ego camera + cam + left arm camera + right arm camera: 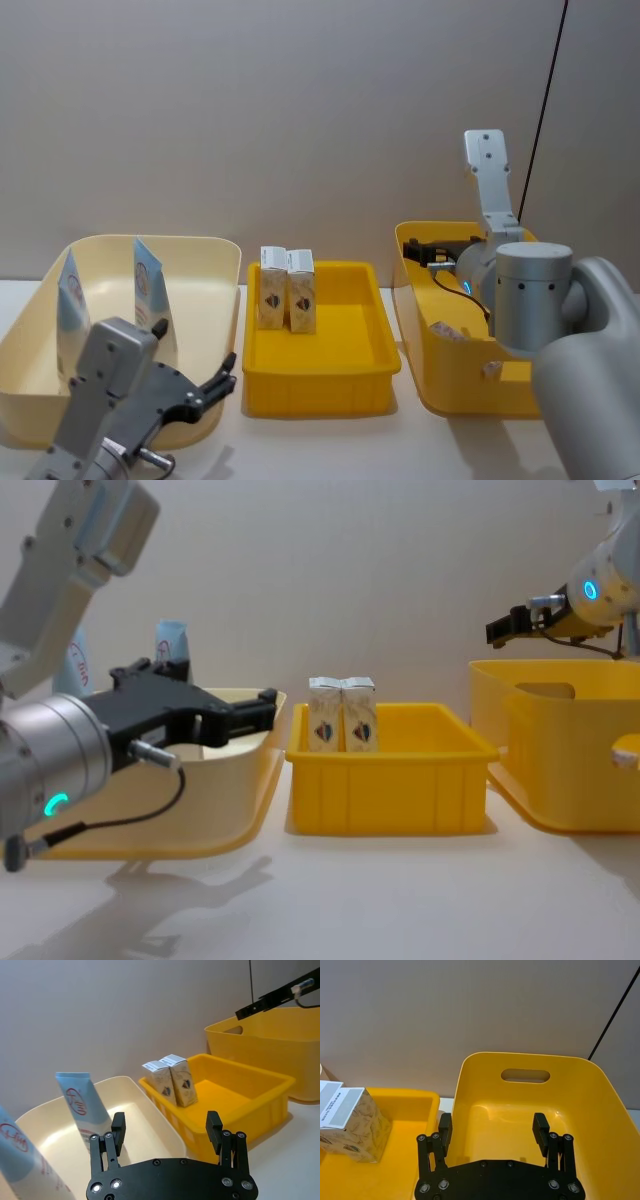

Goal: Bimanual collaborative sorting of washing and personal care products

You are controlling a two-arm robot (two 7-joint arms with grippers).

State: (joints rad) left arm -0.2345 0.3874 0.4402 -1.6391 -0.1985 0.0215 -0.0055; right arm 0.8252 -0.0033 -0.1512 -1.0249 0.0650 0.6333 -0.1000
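Two light-blue squeeze tubes [148,285] and two small white cartons [300,295] stand sorted. My left gripper [166,1125] and right gripper [492,1127] gape empty; more probably remains.

Three bins [320,390] on pale table [330,440]

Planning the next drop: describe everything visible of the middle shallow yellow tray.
The shallow yellow tray is a rectangular glossy plastic bin with a rolled rim, flat on the white table between the cream bin and the deep yellow bin. Two cartons stand upright side by side in its far left corner; the remaining floor is bare. The left gripper and right gripper, both open, are clear of it.
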